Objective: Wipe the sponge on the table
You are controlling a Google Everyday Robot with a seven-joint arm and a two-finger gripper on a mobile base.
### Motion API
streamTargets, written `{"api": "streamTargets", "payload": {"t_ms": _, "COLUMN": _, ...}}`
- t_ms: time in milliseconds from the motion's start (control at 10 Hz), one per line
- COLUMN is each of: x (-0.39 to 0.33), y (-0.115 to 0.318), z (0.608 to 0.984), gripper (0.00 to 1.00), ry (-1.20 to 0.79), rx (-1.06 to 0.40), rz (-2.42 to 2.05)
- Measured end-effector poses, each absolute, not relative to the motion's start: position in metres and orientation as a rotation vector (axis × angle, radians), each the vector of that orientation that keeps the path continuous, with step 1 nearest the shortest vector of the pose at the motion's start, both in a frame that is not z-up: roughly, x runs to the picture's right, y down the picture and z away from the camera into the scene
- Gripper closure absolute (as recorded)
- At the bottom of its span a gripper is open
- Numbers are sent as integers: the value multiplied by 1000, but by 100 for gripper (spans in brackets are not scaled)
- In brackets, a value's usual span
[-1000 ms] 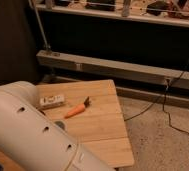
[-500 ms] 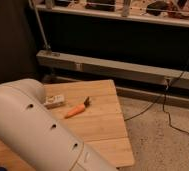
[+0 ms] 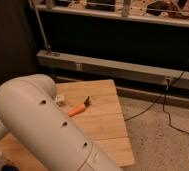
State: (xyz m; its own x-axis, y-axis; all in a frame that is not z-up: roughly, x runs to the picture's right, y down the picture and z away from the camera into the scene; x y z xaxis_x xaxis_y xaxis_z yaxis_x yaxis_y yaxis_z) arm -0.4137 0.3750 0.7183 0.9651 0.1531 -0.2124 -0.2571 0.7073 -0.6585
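Camera view: the only view there is.
Arm: one big white round arm point(image 3: 43, 125) fills the bottom left. It has a row of small dark holes along it.
Gripper: it does not show here, so I cannot tell where it sits past the arm.
Fingers: partly open. I cannot tell if they hold anything.
Counter: one light wooden counter point(image 3: 108, 125) made of planks. The arm hides its left part and most of its near part.
Sponge: I cannot see it. It may be behind the arm, so I cannot tell where it lies.
Sponge and fingers: both are hidden, so I cannot say if they are near or far apart.
Orange thing: one small long orange thing point(image 3: 76, 110) lies flat on the counter, just beside the arm. It has a dark end that points up and to the right.
White thing: one small pale blocky thing point(image 3: 61, 99) sits on the counter, right at the edge of the arm and near the orange thing, not touching it.
Floor: speckled grey floor point(image 3: 158, 147) to the right of the counter.
Cable: a thin black cable point(image 3: 164, 106) comes down from the grey bar and runs over the floor.
Grey bar: one long grey bar point(image 3: 128, 70) runs behind the counter, with a dark space above it.
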Motion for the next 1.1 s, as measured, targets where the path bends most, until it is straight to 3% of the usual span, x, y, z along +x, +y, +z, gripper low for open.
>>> {"api": "streamTargets", "payload": {"t_ms": 1100, "x": -415, "y": 313, "z": 750, "gripper": 63, "ry": 133, "rx": -698, "rz": 286}}
